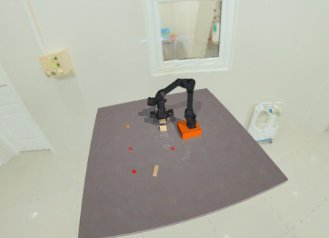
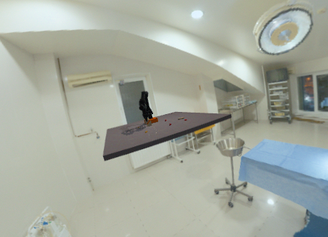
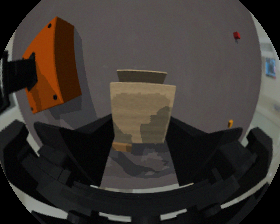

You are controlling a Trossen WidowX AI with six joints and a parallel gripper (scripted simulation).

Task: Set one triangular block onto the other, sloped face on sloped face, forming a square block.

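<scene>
My gripper [image 1: 161,119] [image 3: 140,116] is shut on a tan wooden triangular block [image 1: 162,121] [image 3: 142,107], held between the fingers above the table. One broad face of it fills the middle of the wrist view. The other triangular block [image 1: 163,128] [image 3: 142,76] stands on the table just in front of the held one in the top view. In the wrist view only its upper strip shows beyond the held block, roughly in line with it and slightly turned. The rest is hidden, so I cannot tell whether the two touch. In the exterior view the blocks are too small to tell apart.
The orange arm base [image 1: 189,133] [image 3: 67,65] stands close beside the blocks. A small wood-coloured piece [image 1: 169,118] [image 3: 122,147] lies near the gripper. Red cubes [image 1: 130,149] [image 1: 172,148] [image 1: 134,171], an orange piece [image 1: 128,125] [image 3: 230,123] and a long wooden block [image 1: 156,170] lie farther off.
</scene>
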